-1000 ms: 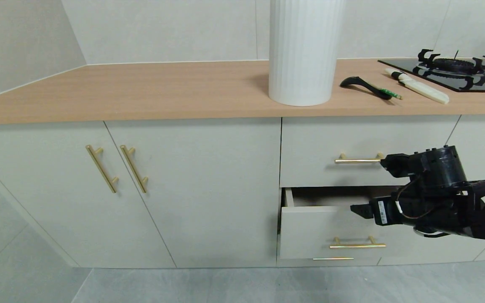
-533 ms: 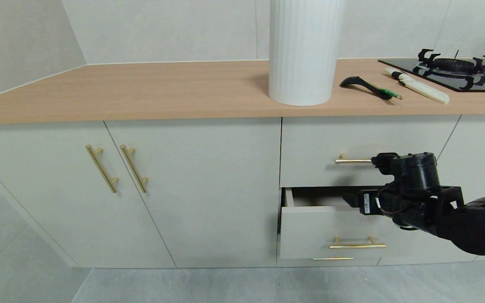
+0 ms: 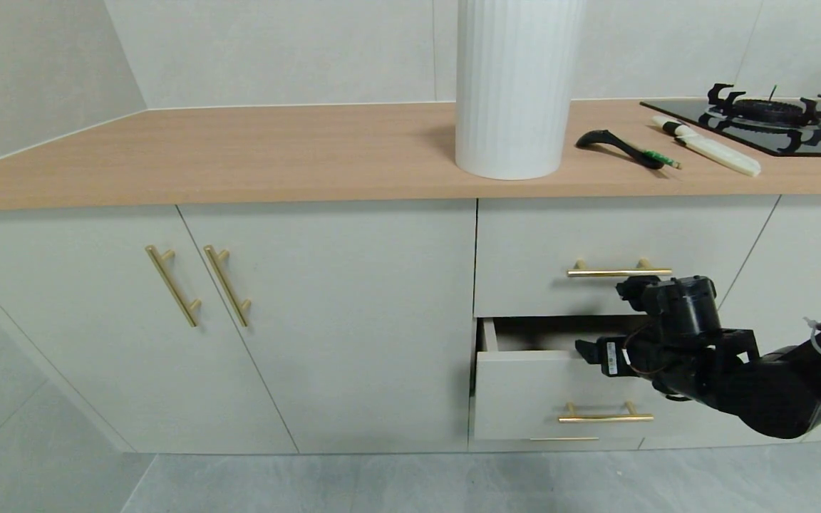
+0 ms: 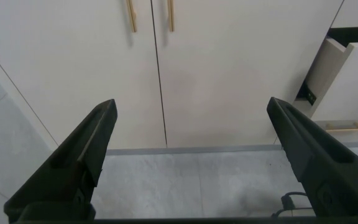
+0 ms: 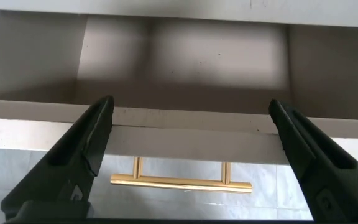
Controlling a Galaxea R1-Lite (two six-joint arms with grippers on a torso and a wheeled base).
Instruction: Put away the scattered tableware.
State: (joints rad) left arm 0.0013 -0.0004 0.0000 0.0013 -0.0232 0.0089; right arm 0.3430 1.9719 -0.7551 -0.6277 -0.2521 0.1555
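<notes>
Leftward and a little lower is where my right gripper [image 3: 606, 319] has shifted over the last second, its jaws spread wide at the top edge of the partly open drawer [image 3: 524, 388]. I see the black spoon [image 3: 621, 148] and the white utensil [image 3: 706, 144] lying on the counter [image 3: 239, 153] above, between a tall white cylinder [image 3: 512, 85] and the stove [image 3: 774, 110]. My left gripper [image 4: 191, 155] hangs open, facing the cabinet doors [image 4: 229, 62].

The white vase's [image 3: 512, 85] top is running past the upper edge, and the stove [image 3: 774, 117] at the counter's [image 3: 239, 153] right end is getting cut off. The right arm [image 3: 745, 385] is covering the open drawer's [image 3: 524, 385] right part.
</notes>
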